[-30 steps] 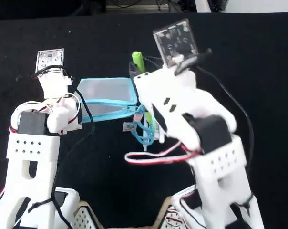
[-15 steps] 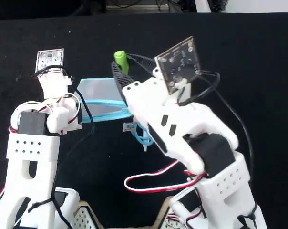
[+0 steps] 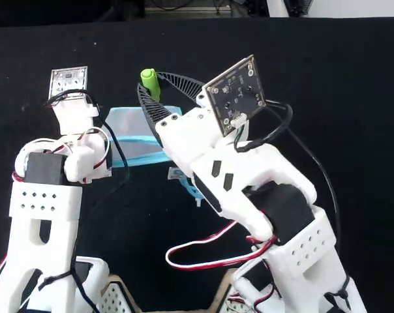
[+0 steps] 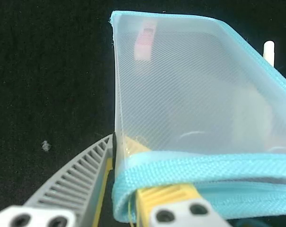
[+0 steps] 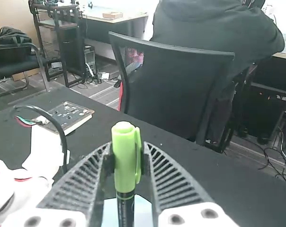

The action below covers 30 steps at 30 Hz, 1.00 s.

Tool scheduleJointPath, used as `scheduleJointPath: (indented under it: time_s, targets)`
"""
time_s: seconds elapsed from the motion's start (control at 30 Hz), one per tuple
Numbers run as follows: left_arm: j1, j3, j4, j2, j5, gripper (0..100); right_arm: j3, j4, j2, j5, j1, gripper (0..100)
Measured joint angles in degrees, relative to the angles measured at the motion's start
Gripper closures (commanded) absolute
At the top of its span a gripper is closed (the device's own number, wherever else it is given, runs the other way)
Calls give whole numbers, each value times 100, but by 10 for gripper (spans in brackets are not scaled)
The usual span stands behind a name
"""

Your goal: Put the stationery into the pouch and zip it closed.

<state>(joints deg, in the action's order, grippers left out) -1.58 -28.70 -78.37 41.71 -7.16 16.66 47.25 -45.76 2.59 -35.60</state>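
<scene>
The right gripper [image 5: 126, 152] clamps a green marker [image 5: 126, 163] between its ribbed fingers. The pen's long axis stands close to upright, with the capped end uppermost and poking past the fingertips. It hangs above the translucent blue pouch [image 3: 135, 129] on the black table [image 3: 353, 98], where the left gripper [image 4: 118, 143] pinches the pouch's zipper edge.

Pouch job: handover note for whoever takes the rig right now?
Left gripper: shut on the pouch, clamping one edge.
Right gripper: shut on the green marker, which is upright and raised close to the pouch's far end.
Done: marker picked up, pouch held.
To do: put the marker into the pouch, then zip it closed.
</scene>
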Motion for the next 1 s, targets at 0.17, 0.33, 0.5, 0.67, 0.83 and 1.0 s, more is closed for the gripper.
scheduleJointPath:
  time_s: [0.17, 0.33, 0.5, 0.67, 0.83, 1.0]
  targets:
    - [0, 0, 0, 0, 0, 970, 0, -290, 0, 0, 0, 987]
    - [0, 0, 0, 0, 0, 970, 0, -501, 0, 0, -185, 987]
    - [0, 0, 0, 0, 0, 970, 193, -545, 0, 0, -387, 987]
    - [0, 0, 0, 0, 0, 970, 334, -563, 0, 0, -396, 987]
    - [0, 0, 0, 0, 0, 970, 396, -563, 0, 0, -396, 987]
    - [0, 0, 0, 0, 0, 970, 404, -563, -9, 0, -404, 987]
